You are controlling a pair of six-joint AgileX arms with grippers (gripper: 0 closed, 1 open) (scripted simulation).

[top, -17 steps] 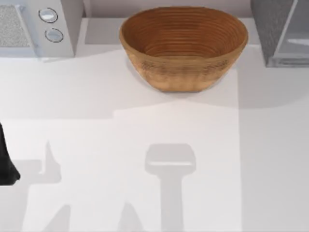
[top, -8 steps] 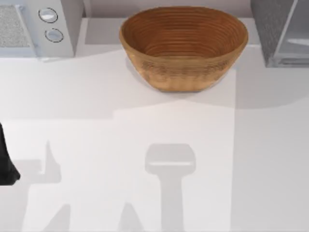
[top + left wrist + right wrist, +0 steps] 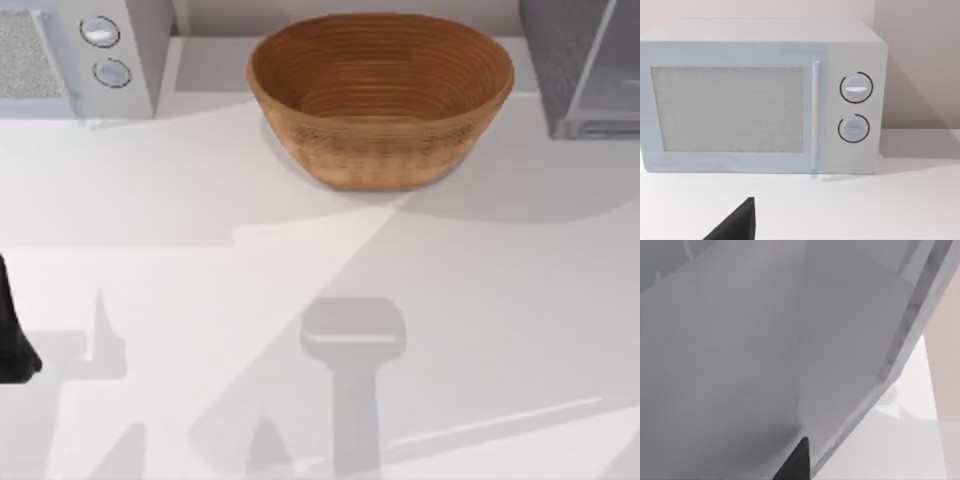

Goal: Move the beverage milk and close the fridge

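Shadows across the table [image 3: 500, 300] have shifted since 0.5 s ago. Top view: fridge [image 3: 580, 70] at far right corner, woven bowl [image 3: 380, 95] centre, left arm [image 3: 12, 330] at left edge. Left wrist view: microwave [image 3: 760, 95] with 2 knobs, one fingertip [image 3: 737, 225]; finger spacing cannot be told. Right wrist view: right gripper's fingertip [image 3: 795, 462] close against the fridge's grey panel; spacing cannot be told.

The large grey box-shaped fridge [image 3: 580, 65] stands at the table's far right corner, reaching past the top view's upper edge. Its speckled dark-grey side faces left, and a lighter grey flat door panel [image 3: 612, 70] lies along its right part. The right wrist view meets smooth grey fridge surfaces [image 3: 740, 355] at close range, with a darker speckled edge strip running diagonally.
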